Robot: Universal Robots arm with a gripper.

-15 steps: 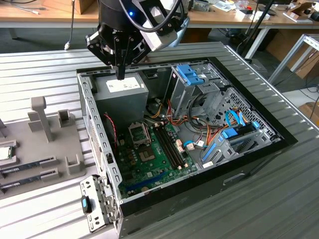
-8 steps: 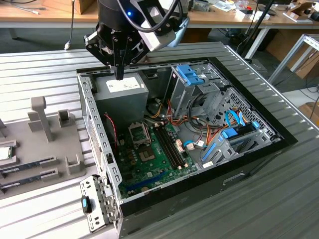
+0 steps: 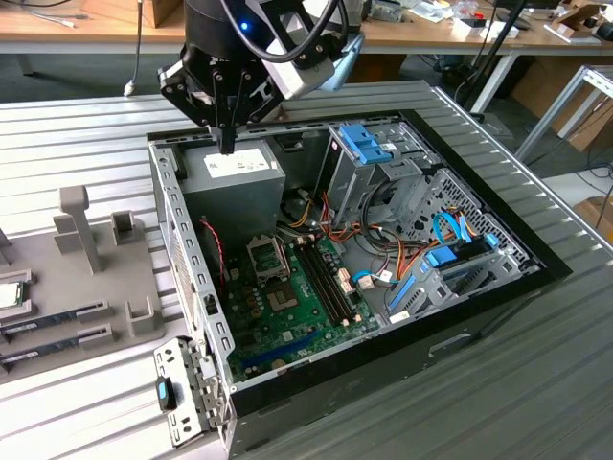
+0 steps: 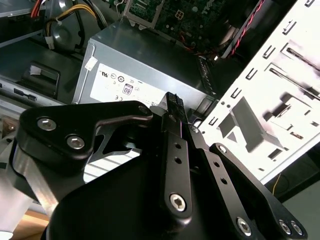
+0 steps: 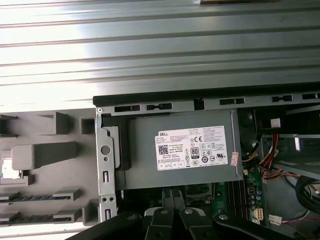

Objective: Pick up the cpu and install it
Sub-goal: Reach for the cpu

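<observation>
**Exterior view.** The gripper (image 3: 228, 134) hangs over the power supply (image 3: 235, 177), at the far corner of the open case (image 3: 479, 287). Its fingers point straight down. They are pressed together with nothing between them, and the tips are just above the supply's top face. The cpu (image 3: 8, 294) lies on the grey tray (image 3: 105, 278), which sits on the table (image 3: 86, 125) at the exterior view's left of the case. It rests flat in a recess with its silver top up, and the picture edge cuts part of it off. The visible part reads as square, so no long axis can be told; its sides run parallel to the tray's recess walls. Two memory sticks (image 3: 53, 314) lie just beside it on the same tray. The cpu and the gripper are well apart. Inside the case, the socket (image 3: 268, 256) sits on the motherboard (image 3: 306, 297), near the power supply.

**Second wrist view.** The gripper (image 4: 172, 101) shows closed and empty, its tips over the edge of the power supply (image 4: 145, 55) near the pale side wall (image 4: 270, 95) of the case.

**First wrist view.** The gripper (image 5: 172, 196) shows two narrow fingers side by side, closed, at the edge of the power supply (image 5: 145, 150) that faces the motherboard. The tray (image 5: 50, 155) lies outside the case wall. A pale flat square in a tray recess at the picture edge is probably the cpu (image 5: 6, 168).
</observation>
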